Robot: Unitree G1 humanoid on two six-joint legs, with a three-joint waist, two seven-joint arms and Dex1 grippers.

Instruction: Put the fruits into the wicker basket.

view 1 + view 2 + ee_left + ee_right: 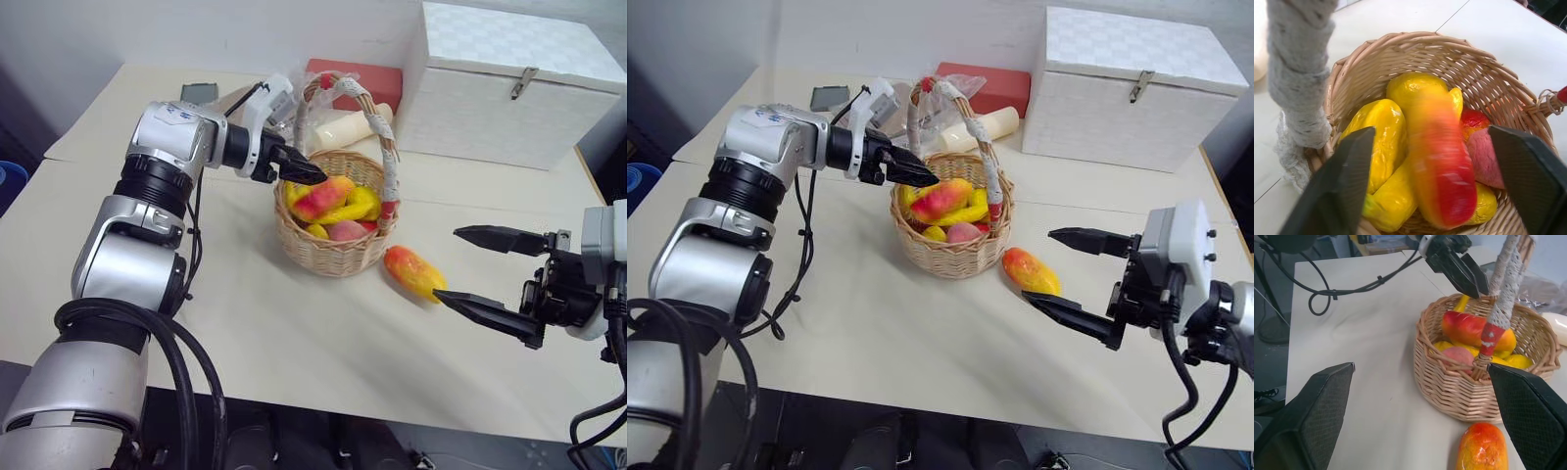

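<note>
A: The right tool (1066, 274), nearest, has its fingers spread wide with nothing between them, and one mango (1031, 271) lies on the tabletop (872, 333) just beside the wicker basket (950, 250).

B: And the left tool (302, 172)?

A: Fingers apart over the basket's rim; a red-and-yellow mango (323, 199) lies inside on the yellow fruit (1385, 132).

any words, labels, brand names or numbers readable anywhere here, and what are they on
No text reads clearly in any view.
Left arm: faint dark marks on the silver upper housing, too small and blurred to read.
White box: quilted pattern and a metal latch, no lettering.
Red box behind the wicker basket: no print visible.
Fruits and basket handle cloth: no labels.
</note>
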